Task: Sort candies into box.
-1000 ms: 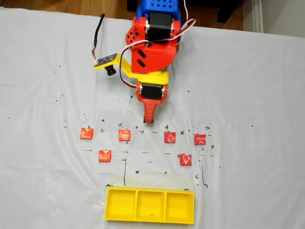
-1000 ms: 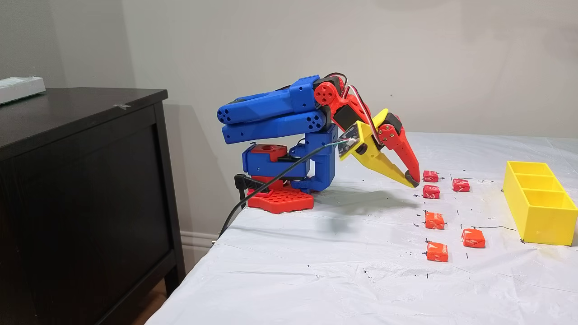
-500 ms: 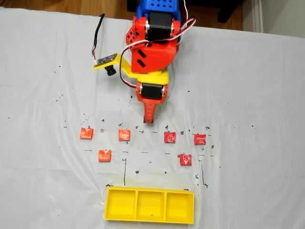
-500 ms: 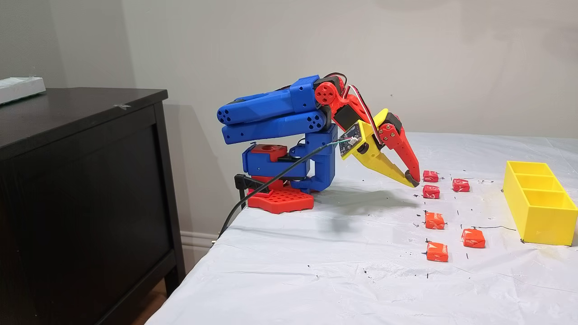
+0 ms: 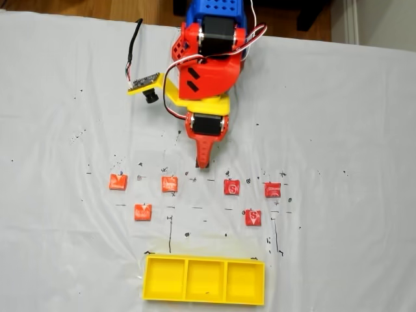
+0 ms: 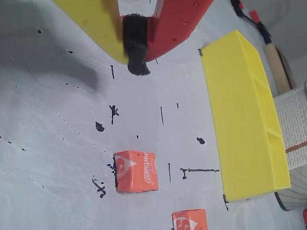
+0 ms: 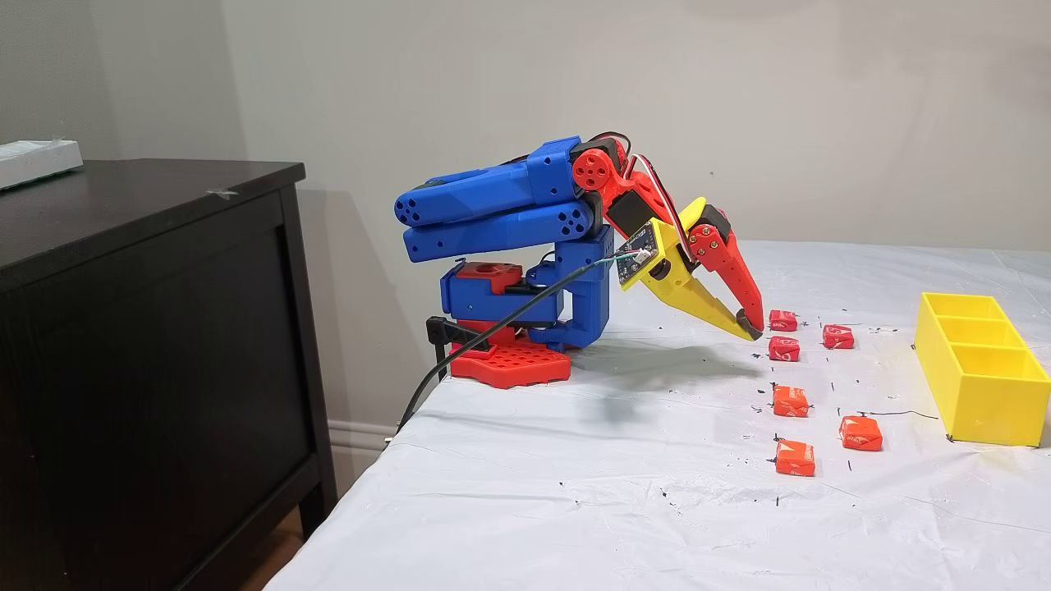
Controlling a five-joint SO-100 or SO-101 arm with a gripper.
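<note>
Several red-orange candies lie loose on the white sheet in a rough double row, such as one candy (image 5: 169,184) left of the gripper tip and another candy (image 5: 232,187) right of it. My gripper (image 5: 203,164) points down just behind that row, shut, with nothing between its yellow and red fingers. The wrist view has the gripper (image 6: 135,48) with its black pads pressed together, a candy (image 6: 135,171) below it and the yellow box (image 6: 240,124) at right. The three-compartment box (image 5: 204,259) sits near the front edge with nothing in it. From the side, the gripper (image 7: 751,331) hovers beside the nearest candy (image 7: 784,348).
A dark cabinet (image 7: 148,328) stands off the table's left end. The arm's base (image 7: 509,361) sits by the table edge with a black cable (image 7: 493,328) hanging off. Black ink marks dot the sheet. Printed paper (image 6: 292,129) lies beyond the box.
The wrist has turned very slightly. The candies and the box have not moved.
</note>
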